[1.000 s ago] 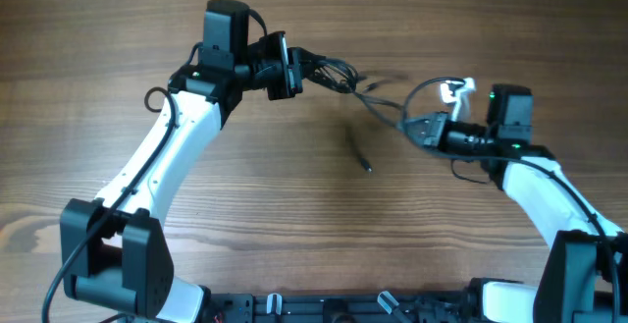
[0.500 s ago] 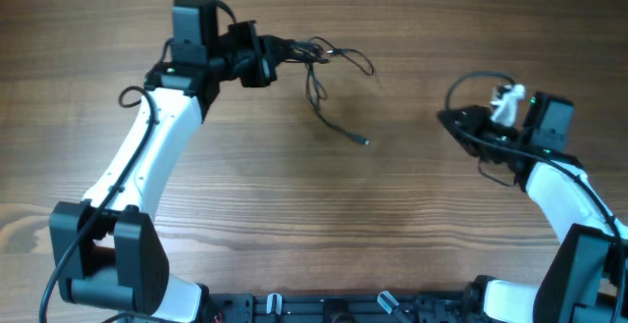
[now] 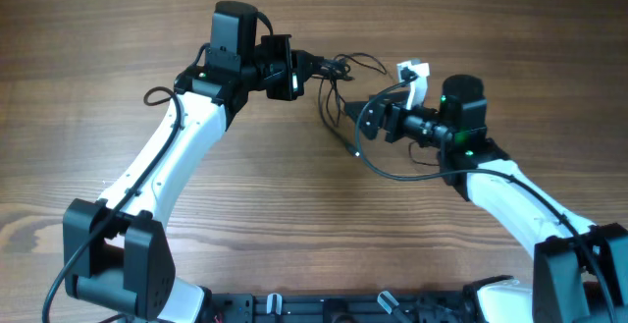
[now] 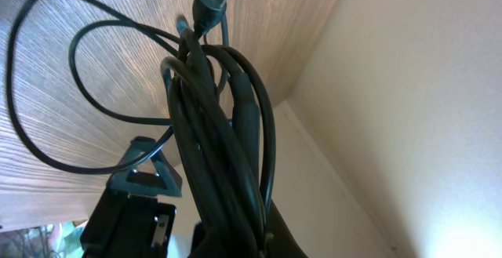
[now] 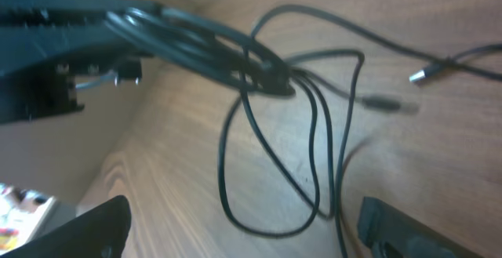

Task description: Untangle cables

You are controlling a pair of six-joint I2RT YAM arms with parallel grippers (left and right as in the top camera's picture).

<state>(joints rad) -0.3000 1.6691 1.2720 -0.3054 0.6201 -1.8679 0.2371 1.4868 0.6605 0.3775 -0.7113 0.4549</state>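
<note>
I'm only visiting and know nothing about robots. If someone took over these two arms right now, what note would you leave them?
Left gripper: shut on the cables, clamped as one bunch.
Right gripper: open, holding nothing, facing the loose loops.
Cables: all in that bunch, with loops and a plug end trailing over the table.
Done: no cord separated yet.
Left to do: probably grip one loop with the right gripper, pull it free, then repeat.
</note>
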